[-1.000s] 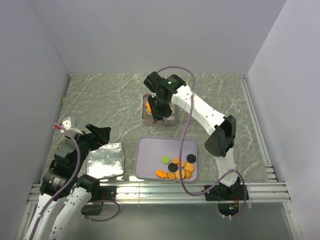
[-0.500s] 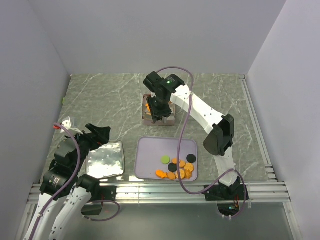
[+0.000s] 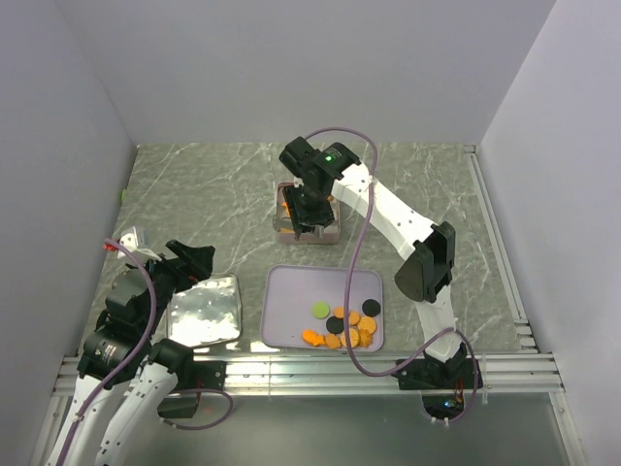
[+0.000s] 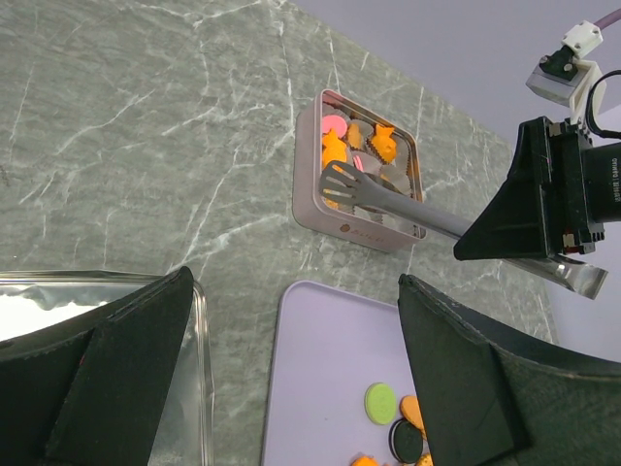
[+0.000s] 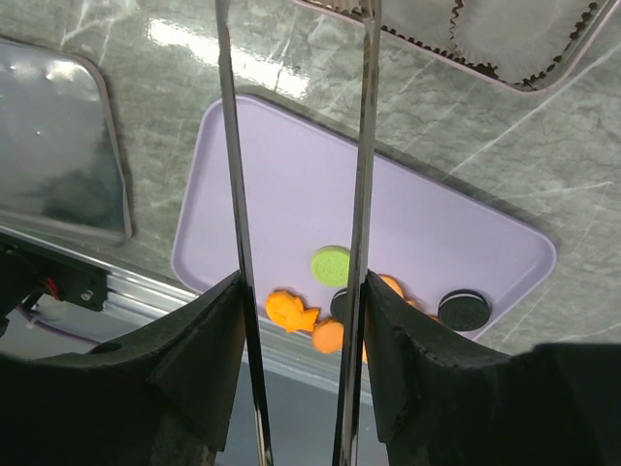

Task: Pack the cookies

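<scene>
Broadly, you have the marbled grey table (image 3: 194, 194) under everything; on it, nearest your arms' bases, lies the lavender tray (image 3: 291, 301), with the shiny silver lid (image 3: 204, 309) just beside it on the left and the square pink tin (image 4: 349, 228) set apart from it on the far side; your right arm (image 3: 393, 218) reaches out over the tray to that tin, while your left arm (image 3: 126, 330) stays folded low by the lid; your left gripper (image 4: 293, 291) hangs released, jaws spread wide with nothing between them, above the lid; your right gripper (image 5: 303, 282) is grasping the tongs (image 4: 398, 204), its two pads pressed against the outer sides of the metal arms, which stand apart from each other in the wrist view; the tongs' grey slotted head sits over the middle of the tin, though you cannot tell whether it touches what lies inside; most of the cookies (image 3: 349, 325) are bunched in the tray's near right corner, orange rounds with a green round (image 5: 332, 264), some black rounds (image 5: 464, 309) and an orange fish shape (image 5: 291, 309); a few more, orange and pink, rest in the tin's far left part among the frilled paper cups (image 5: 514, 29).
</scene>
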Robot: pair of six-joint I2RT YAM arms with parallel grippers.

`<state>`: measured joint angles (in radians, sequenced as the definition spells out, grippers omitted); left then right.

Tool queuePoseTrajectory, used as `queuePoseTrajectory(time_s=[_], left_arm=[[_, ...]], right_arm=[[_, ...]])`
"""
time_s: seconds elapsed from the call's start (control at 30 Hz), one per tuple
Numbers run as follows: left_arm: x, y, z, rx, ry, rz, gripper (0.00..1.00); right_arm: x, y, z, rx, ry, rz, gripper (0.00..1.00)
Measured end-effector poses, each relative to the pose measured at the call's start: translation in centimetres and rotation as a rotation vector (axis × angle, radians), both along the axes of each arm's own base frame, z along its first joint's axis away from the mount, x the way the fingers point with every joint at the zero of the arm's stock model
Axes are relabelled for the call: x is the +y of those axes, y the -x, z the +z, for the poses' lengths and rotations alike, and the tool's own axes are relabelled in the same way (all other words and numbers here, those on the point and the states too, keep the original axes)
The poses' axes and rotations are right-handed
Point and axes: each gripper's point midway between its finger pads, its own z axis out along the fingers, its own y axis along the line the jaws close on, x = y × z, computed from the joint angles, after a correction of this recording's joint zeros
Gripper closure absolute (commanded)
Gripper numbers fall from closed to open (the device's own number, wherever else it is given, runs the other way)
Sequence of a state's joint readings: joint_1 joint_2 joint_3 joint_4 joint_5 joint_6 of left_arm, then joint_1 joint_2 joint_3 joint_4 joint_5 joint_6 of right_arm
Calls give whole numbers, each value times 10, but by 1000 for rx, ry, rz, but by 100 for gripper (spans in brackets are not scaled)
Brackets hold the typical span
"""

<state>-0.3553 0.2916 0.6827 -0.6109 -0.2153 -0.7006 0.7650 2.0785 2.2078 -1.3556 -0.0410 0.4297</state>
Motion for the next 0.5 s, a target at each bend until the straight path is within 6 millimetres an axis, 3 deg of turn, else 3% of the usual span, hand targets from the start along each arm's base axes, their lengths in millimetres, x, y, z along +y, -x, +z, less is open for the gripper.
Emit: queuePoseTrajectory(time_s=[0.33,0.5], left_arm=[[0,0,0,-1,1,-2,7],[0,0,0,-2,1,-2,8]], right_arm=[[1,-1,2,-6,-5,-12,43],[2,-4,16,-40,-30,-30,43]])
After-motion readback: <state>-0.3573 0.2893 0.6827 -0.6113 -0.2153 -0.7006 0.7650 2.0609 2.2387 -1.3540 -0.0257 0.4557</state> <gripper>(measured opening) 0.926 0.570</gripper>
